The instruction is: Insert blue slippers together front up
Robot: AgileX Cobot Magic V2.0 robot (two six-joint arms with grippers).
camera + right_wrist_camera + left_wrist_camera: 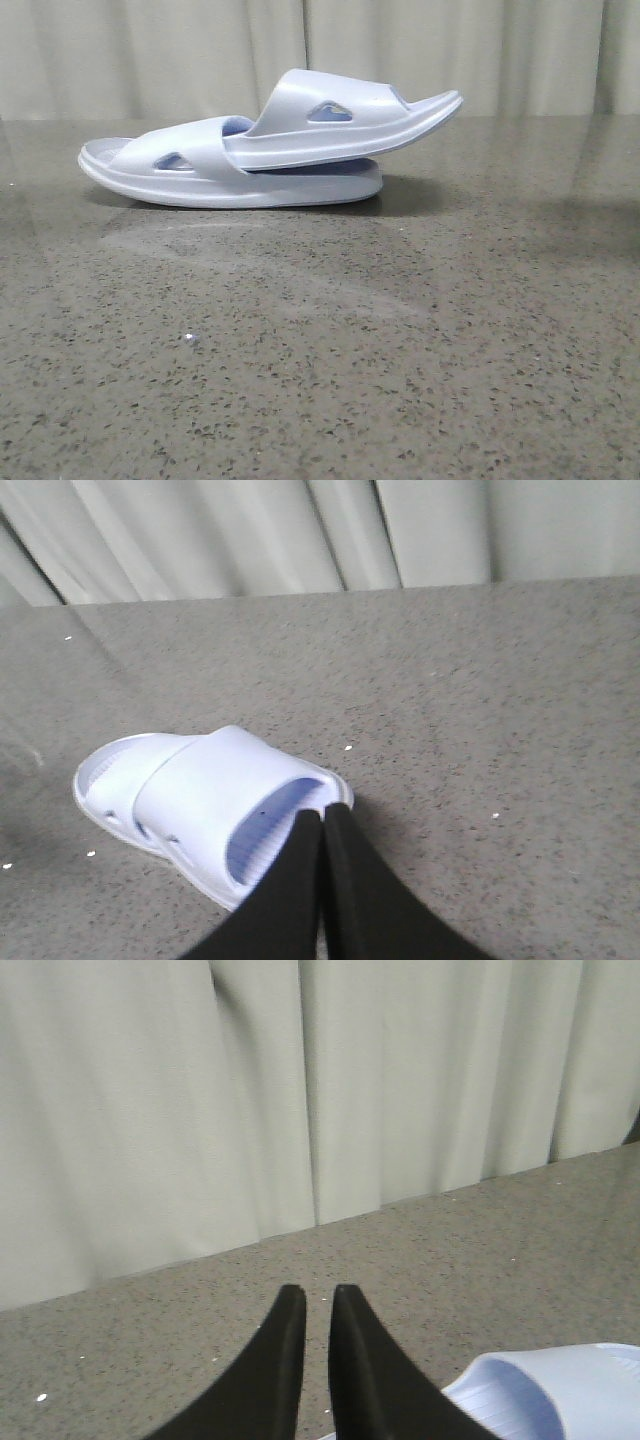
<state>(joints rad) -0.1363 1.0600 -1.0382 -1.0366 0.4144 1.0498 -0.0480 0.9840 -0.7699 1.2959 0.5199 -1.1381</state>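
Your pale lavender-blue foam slippers (270, 150) lie nested on the speckled grey counter (400, 350), long axis running left-right across your front, upper one slanting up rightward, while left tool (318, 1305) and right tool (323, 820), both pinched empty, hover nearby.

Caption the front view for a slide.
Two blue slippers nested on the speckled table, upper one tucked under the lower's strap, tilted.

Pale lavender-blue slippers (270, 150) — grey-speckled table (400, 350)
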